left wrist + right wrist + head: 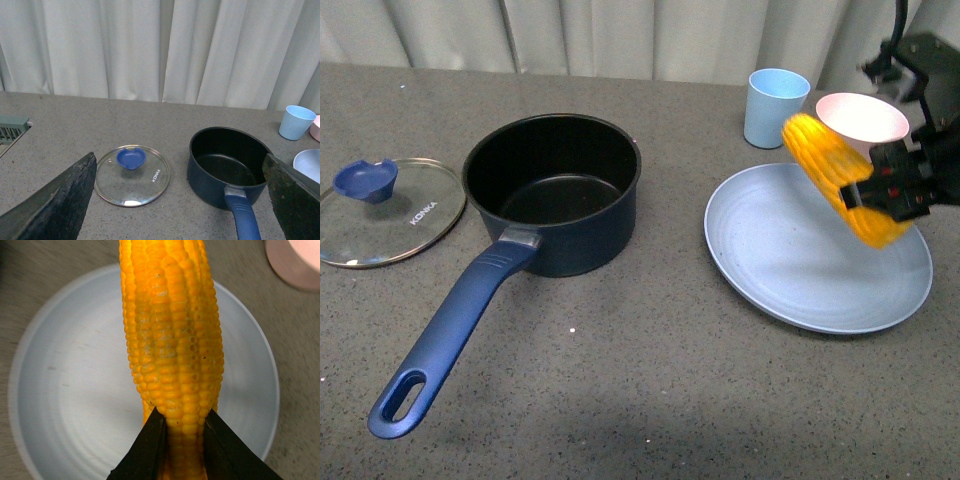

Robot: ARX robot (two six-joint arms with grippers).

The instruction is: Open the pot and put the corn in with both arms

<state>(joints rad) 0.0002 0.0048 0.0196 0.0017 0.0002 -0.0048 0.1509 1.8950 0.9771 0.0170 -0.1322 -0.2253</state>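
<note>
The dark navy pot (555, 190) stands open left of centre, its long blue handle (450, 335) pointing toward me. Its glass lid (385, 210) with a blue knob lies flat on the table to the pot's left. My right gripper (885, 192) is shut on the yellow corn (830, 170) and holds it tilted in the air above the light blue plate (790, 270). In the right wrist view the corn (172, 340) sits between the black fingers (145, 450). My left gripper (177, 200) is open and empty, raised above the table facing the lid (132, 175) and the pot (227, 167).
A light blue cup (775, 105) and a pink bowl (862, 118) stand behind the plate at the back right. Pale curtains close the far edge of the grey table (650, 380). A green vent (12, 127) shows at the table's left edge.
</note>
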